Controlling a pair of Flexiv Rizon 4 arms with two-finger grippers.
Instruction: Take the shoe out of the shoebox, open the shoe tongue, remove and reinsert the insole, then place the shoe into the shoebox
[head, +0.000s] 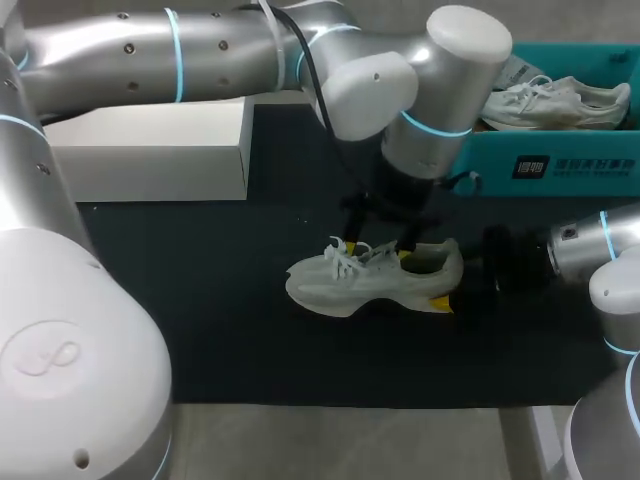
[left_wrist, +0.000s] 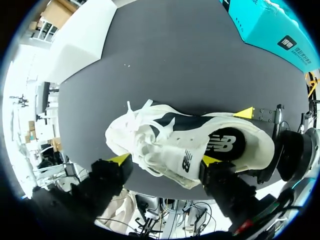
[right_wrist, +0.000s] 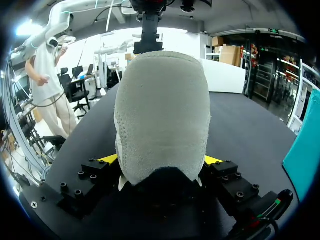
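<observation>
A pale grey-white shoe stands upright on the black mat, toe to the left. My right gripper comes in from the right, and its yellow-tipped fingers press both sides of the heel; this gripper is shut on the shoe. My left gripper hangs over the shoe's mouth. In the left wrist view it stands open, with the tongue and laces between its fingers. The black insole lies inside the shoe. The teal shoebox sits at the back right.
A second white shoe lies inside the teal shoebox. A white box lid rests at the back left, partly on the mat. Bare black mat lies left of and in front of the shoe.
</observation>
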